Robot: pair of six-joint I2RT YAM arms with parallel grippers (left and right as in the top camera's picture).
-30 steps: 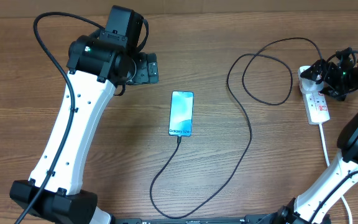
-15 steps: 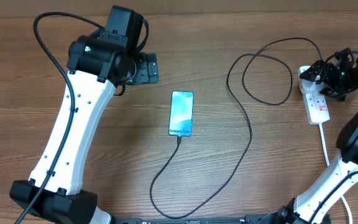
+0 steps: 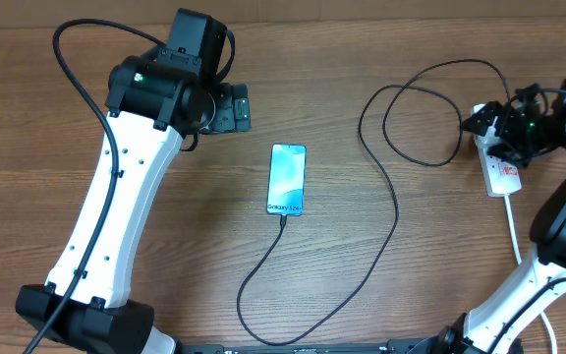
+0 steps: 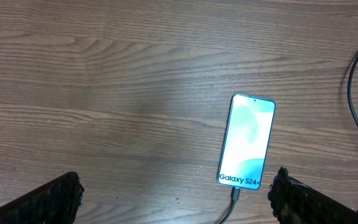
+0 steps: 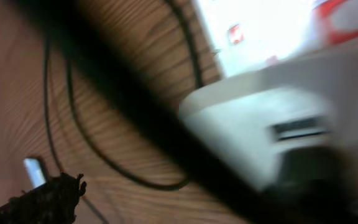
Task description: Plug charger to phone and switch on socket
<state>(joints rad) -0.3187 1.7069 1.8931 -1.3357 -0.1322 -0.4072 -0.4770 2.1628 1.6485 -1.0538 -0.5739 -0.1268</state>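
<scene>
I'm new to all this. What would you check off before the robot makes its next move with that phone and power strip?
1. Charger tip in phone: ok. The charger meets the near edge of the phone.
2. Plug in socket: cannot tell. The right gripper covers that end.
3. Socket switched on: cannot tell. The right wrist view is blurred.
4. Right gripper at socket: ok. It is over the far end, jaws open.
5. Left gripper clear of phone: ok. It is open and off to one side.
</scene>
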